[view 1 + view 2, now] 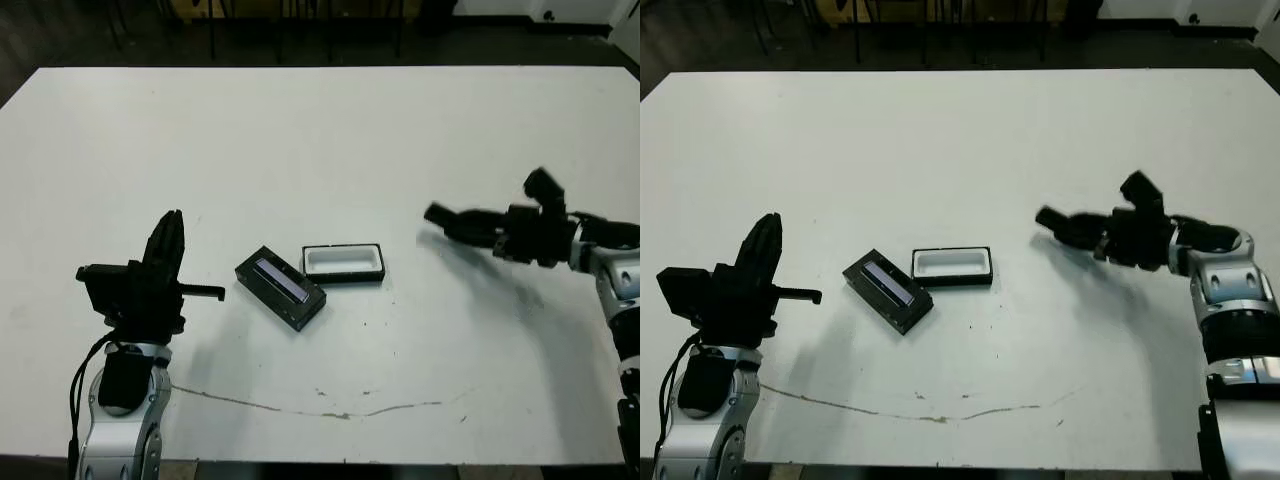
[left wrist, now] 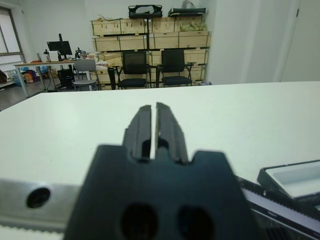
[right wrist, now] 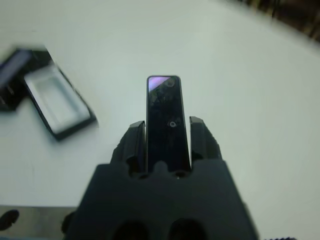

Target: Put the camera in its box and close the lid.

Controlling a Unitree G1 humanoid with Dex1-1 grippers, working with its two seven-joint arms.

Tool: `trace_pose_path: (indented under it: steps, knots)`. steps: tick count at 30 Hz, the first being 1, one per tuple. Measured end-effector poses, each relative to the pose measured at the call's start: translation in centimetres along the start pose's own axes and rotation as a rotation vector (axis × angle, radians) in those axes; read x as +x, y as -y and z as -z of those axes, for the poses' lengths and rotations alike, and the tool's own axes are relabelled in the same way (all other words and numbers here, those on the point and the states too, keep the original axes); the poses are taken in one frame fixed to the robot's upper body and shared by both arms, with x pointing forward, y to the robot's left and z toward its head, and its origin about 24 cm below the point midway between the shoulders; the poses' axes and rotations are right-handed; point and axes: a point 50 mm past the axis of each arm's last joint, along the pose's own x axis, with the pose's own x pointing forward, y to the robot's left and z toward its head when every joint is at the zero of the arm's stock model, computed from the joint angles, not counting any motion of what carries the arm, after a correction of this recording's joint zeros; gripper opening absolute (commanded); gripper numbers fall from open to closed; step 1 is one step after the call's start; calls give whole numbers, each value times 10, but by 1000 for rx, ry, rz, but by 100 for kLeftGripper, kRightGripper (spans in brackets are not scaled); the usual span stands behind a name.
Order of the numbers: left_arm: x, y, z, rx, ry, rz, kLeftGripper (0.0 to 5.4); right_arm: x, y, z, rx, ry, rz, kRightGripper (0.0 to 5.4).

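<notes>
Camera (image 3: pixel 167 120) in right gripper (image 3: pixel 167 131), box (image 1: pixel 344 263) beside lid (image 1: pixel 281 288).

In the right wrist view the lower end of the camera (image 3: pixel 168 122) is hidden inside the right gripper (image 3: pixel 167 137), the box (image 3: pixel 57 102) is blurred and the lid (image 3: pixel 12 75) is cut by the picture's edge.

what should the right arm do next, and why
Probably carry the camera leftward until it is over the open box. The right tool already grips the camera, held above bare table to the box's right, and the white-lined box is empty, with the lid beside it.
</notes>
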Motion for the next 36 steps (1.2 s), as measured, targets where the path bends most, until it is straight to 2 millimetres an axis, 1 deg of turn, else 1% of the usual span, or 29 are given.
trace_pose_path:
  steps: [4, 8, 10, 14, 18, 21, 28, 36]
  knots:
    - [0, 1, 0, -2, 2, 4, 0, 6, -1, -33, -73, 73, -36, 91]
    - [1, 2, 0, -6, 5, 8, 0, 17, -9, -64, -183, 77, -125, 91]
    - [1, 3, 0, -8, 6, 11, 0, 24, -17, -72, -225, 33, -163, 91]
    - [1, 4, 0, -8, 4, 15, 0, 35, -38, -82, -342, -63, -229, 90]
    - [1, 5, -1, -8, 7, 19, 0, 48, -59, -82, -393, -138, -317, 90]
    - [1, 6, -1, -8, 14, 22, 0, 54, -68, -78, -387, -180, -361, 90]
    - [1, 7, -1, -13, 19, 21, 0, 65, -78, -71, -409, -237, -410, 90]
    - [1, 9, 0, -17, 14, 20, 0, 72, -77, -57, -416, -290, -420, 90]
